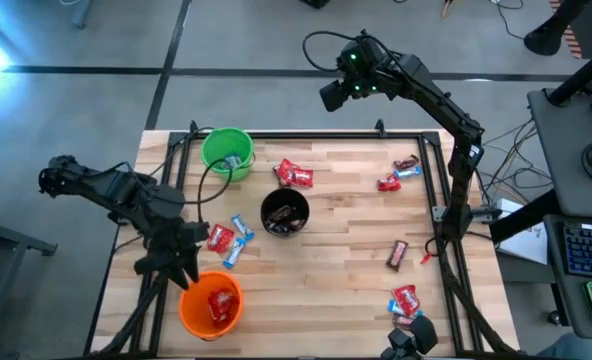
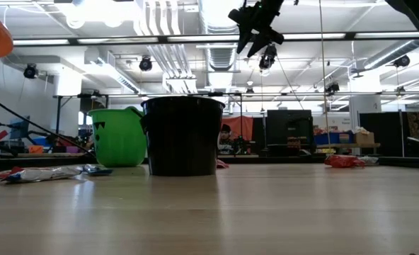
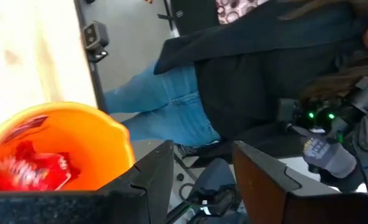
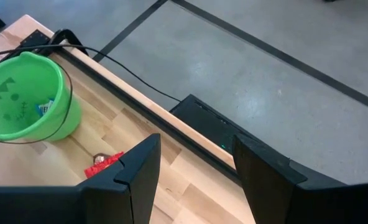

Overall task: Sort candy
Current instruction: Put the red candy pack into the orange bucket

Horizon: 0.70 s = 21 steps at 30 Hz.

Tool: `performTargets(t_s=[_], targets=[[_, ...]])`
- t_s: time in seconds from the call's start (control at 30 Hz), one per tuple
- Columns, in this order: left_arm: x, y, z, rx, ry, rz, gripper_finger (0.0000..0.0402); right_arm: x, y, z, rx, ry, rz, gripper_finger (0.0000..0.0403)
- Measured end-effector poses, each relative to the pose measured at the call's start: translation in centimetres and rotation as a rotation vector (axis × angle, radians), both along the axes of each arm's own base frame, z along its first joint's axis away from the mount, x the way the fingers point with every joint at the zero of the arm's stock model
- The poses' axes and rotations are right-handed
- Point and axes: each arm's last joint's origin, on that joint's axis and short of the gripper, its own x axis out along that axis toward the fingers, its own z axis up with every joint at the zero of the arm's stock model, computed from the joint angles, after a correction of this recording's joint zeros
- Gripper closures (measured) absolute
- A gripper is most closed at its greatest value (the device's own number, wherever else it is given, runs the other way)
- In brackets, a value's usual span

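My left gripper [image 1: 186, 270] [image 3: 202, 152] hovers open beside the rim of the orange cup [image 1: 211, 305] [image 3: 103, 134], with nothing between its fingers. Red candy [image 3: 32, 168] lies in that cup. The green cup [image 1: 226, 152] [image 4: 22, 93] holds a blue candy [image 4: 45, 107], and the black cup [image 1: 284, 212] holds dark brown ones. Loose red and blue candy [image 1: 228, 240] lies on the table next to my left gripper. My right gripper [image 1: 336, 92] [image 4: 196, 146] hangs open and empty, high over the table's far edge.
More candy is scattered about: red pieces [image 1: 294, 175] at centre back, a mixed cluster [image 1: 398, 175] at far right, a brown bar [image 1: 398, 255], and a red and blue pair [image 1: 406, 300] near right. A person in jeans [image 3: 171, 106] stands by the near edge.
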Motion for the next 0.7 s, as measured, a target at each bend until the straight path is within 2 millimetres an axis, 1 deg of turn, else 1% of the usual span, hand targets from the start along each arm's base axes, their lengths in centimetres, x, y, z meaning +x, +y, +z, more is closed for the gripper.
performTargets(t_s=[0.13, 0.23, 0.33, 0.4, 0.57, 0.7], targets=[[0.0, -0.3, 0.1, 0.022, -0.062, -0.024, 0.0255, -0.1, 0.1, -0.1, 0.012, 0.019, 0.0, 0.0211], [0.1, -0.2, 0.0, 0.101, -0.142, -0.009, 0.0254, -0.9, 0.2, -0.7, 0.05, 0.106, -0.029, 0.0211], [0.2, 0.2, -0.4, 0.22, -0.204, 0.041, 0.0254, -2.0, 0.3, -1.4, 0.072, 0.231, -0.103, 0.0211], [0.2, 0.5, -0.7, 0.322, -0.235, 0.082, 0.0254, -2.5, 0.4, -1.7, 0.094, 0.278, -0.149, 0.0211], [0.3, 1.6, -1.4, 0.584, -0.275, 0.2, 0.0254, -2.6, 0.2, -2.5, 0.142, 0.286, -0.211, 0.0211], [0.6, 2.4, -1.4, 0.687, -0.321, 0.242, 0.0254, -2.7, -0.3, -3.7, 0.185, 0.301, -0.261, 0.0211]])
